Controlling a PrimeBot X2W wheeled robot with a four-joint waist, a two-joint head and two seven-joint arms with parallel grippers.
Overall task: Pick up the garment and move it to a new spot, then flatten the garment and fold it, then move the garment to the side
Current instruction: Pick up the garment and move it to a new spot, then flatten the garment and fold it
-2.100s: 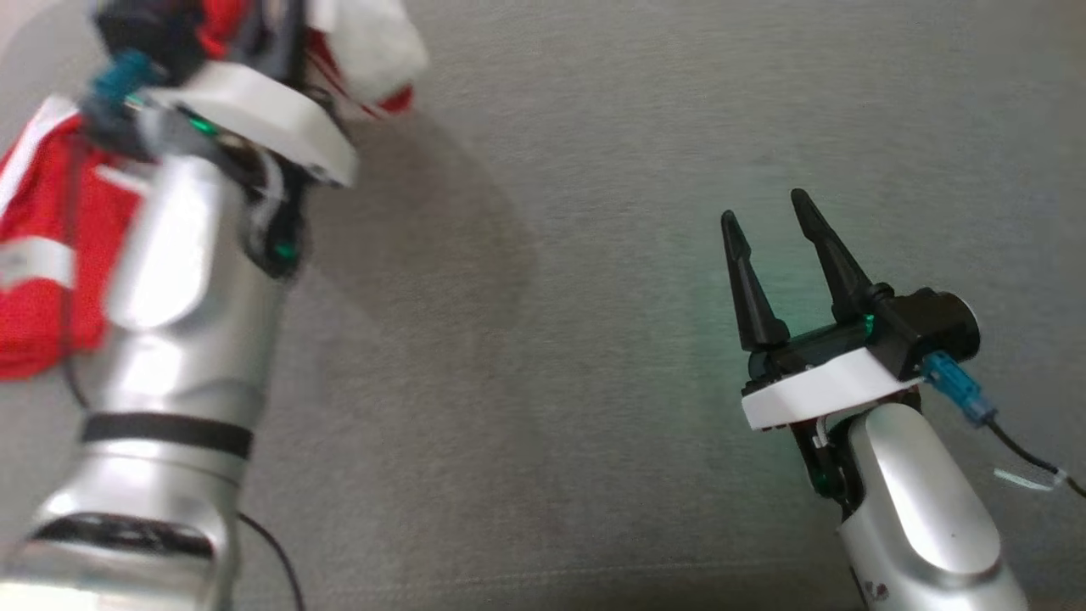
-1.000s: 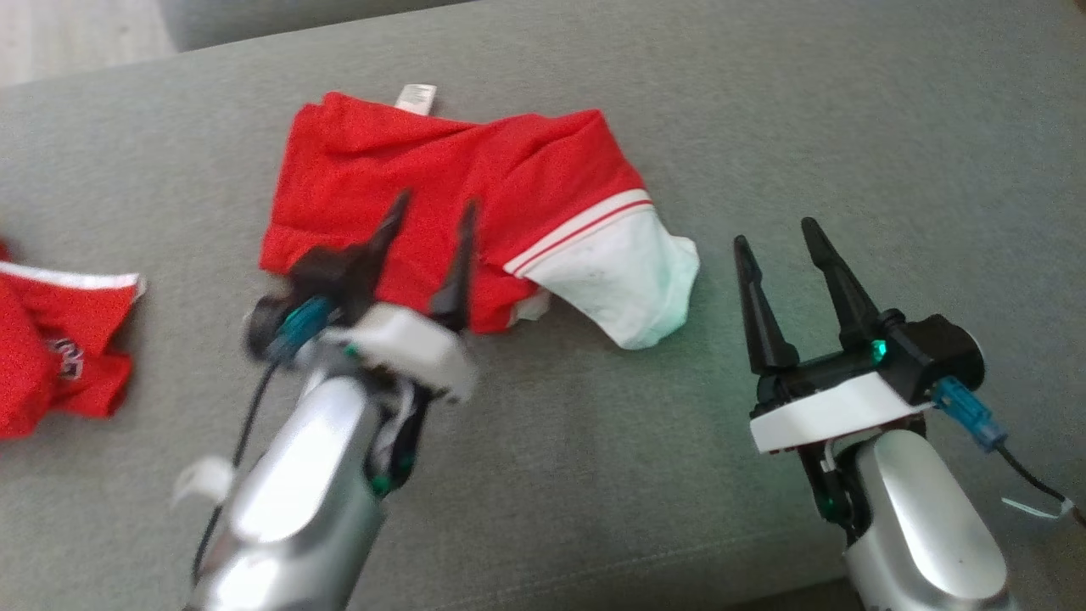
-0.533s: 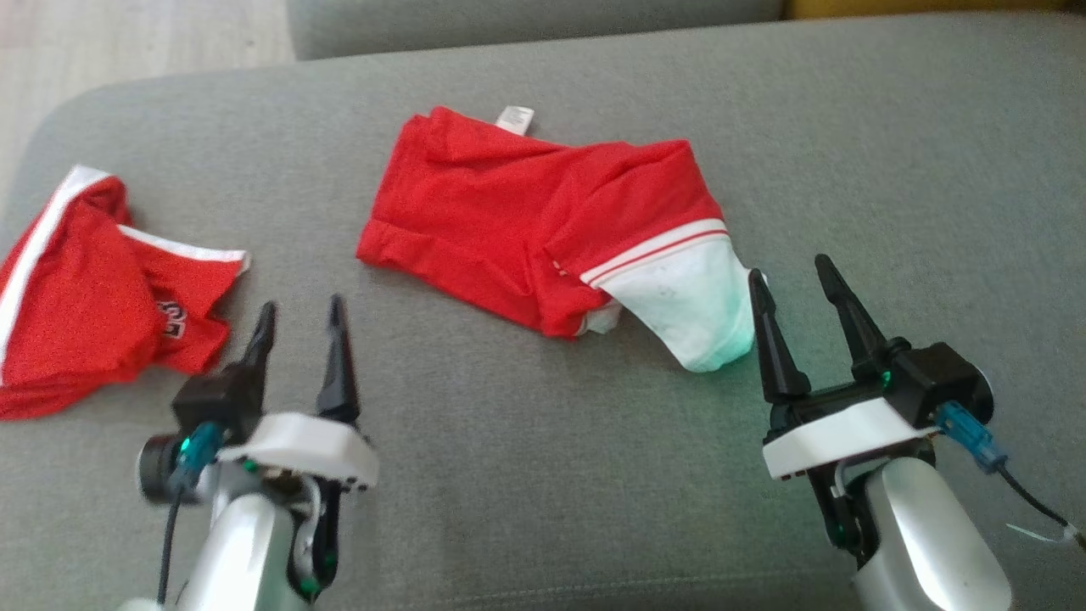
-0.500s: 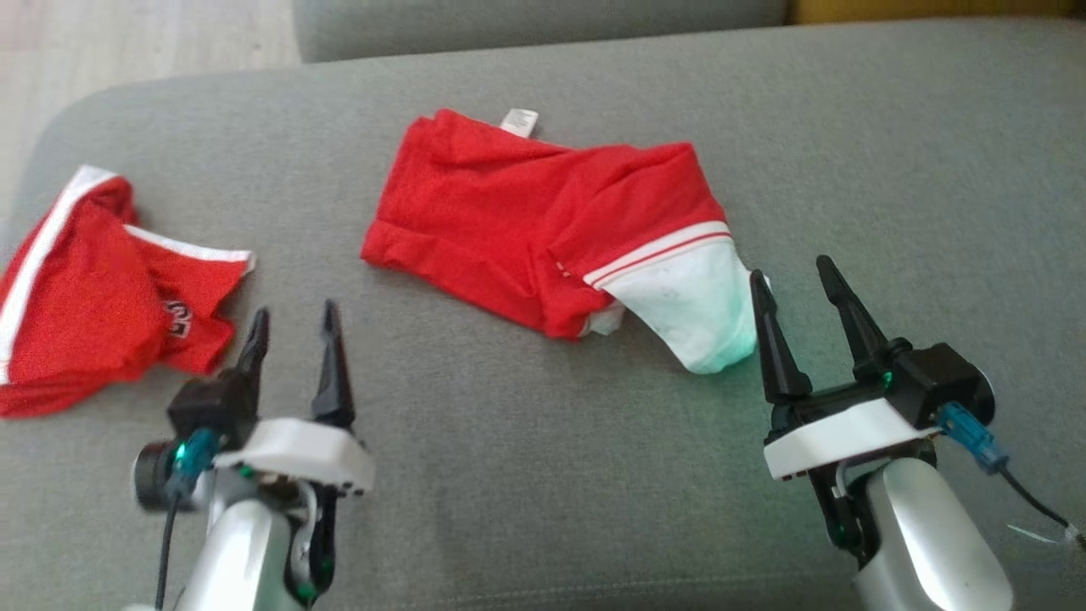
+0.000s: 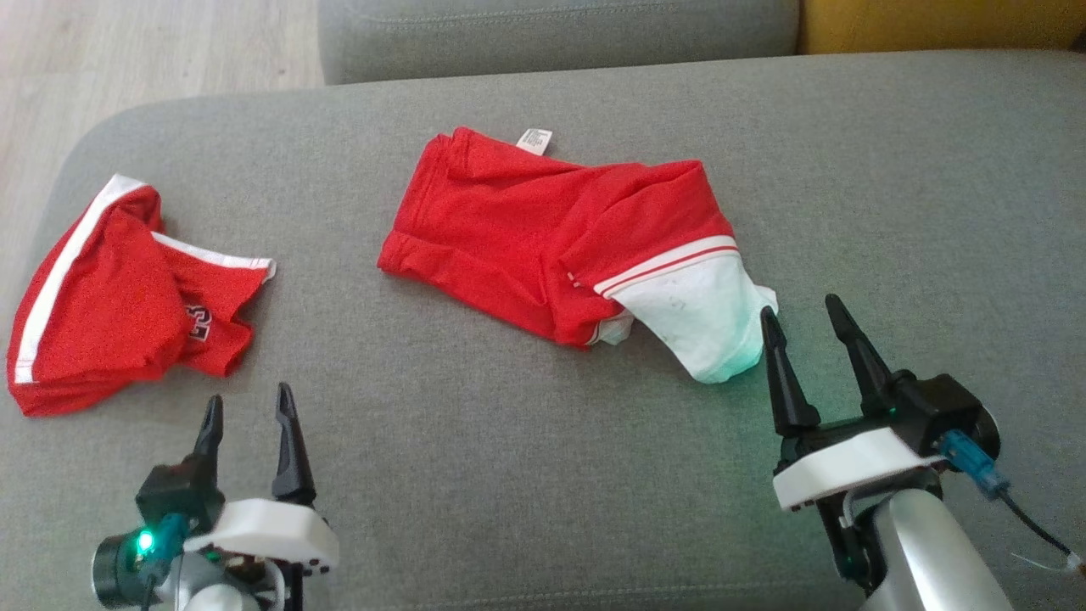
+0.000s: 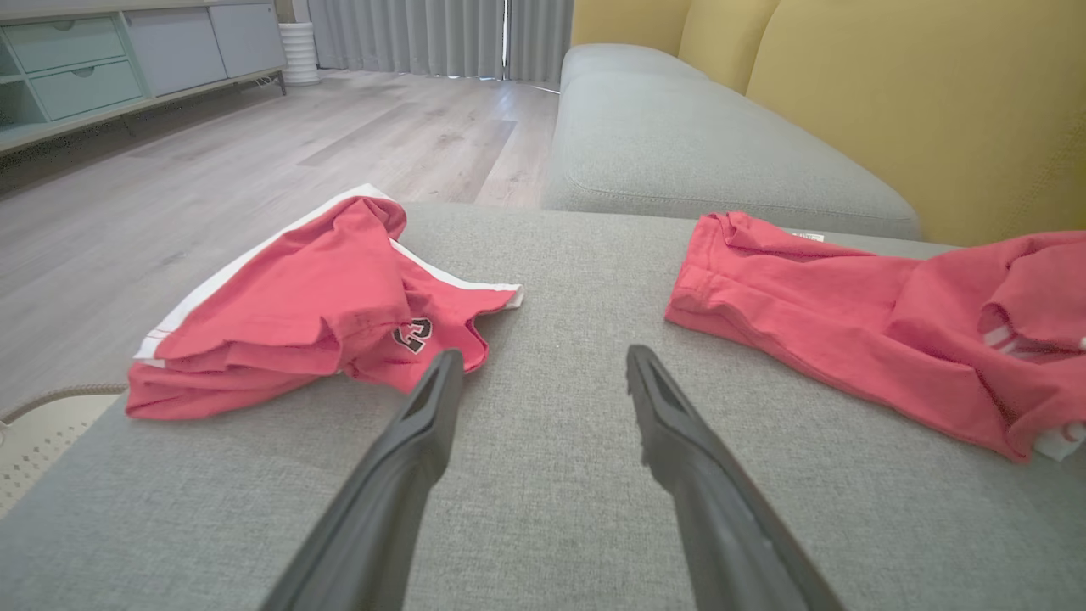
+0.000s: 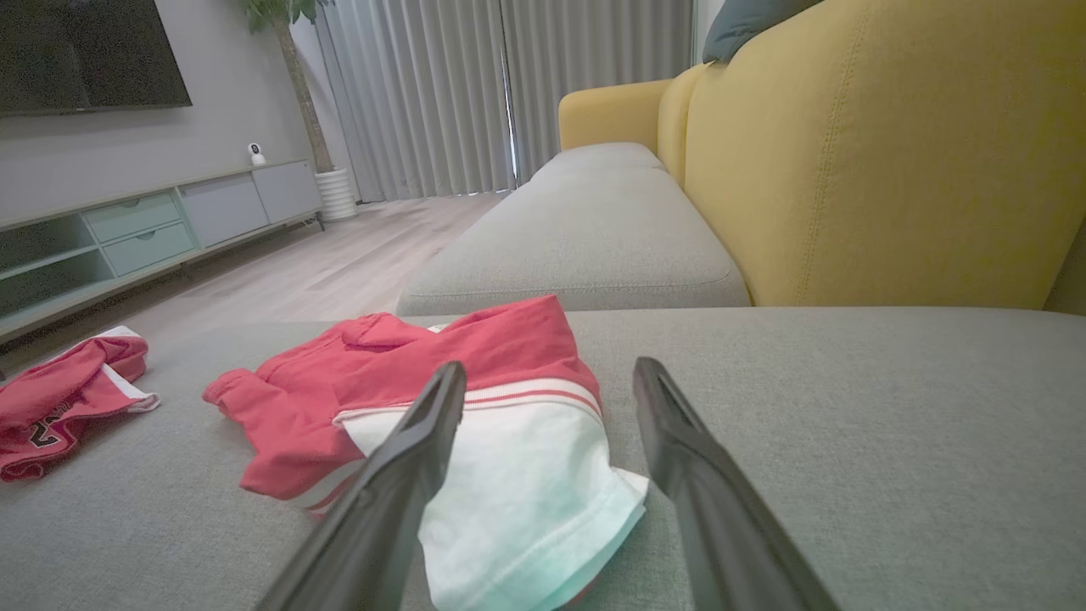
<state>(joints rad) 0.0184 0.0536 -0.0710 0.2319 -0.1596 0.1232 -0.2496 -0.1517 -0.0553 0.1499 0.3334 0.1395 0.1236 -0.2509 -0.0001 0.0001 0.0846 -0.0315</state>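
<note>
- The red garment lies rumpled in the middle of the head view, free of both claws. It seems set down in its new spot, so flattening looks like my next job.
- My left claw, at the lower left, is spread wide and empty over the bare grey sofa cushion.
- My right claw, at the lower right, is equally wide and holds nothing. Its tips sit just beside the garment's white end, handy for a pinch there.
- A red bundle lies at the left edge, well apart.
</note>
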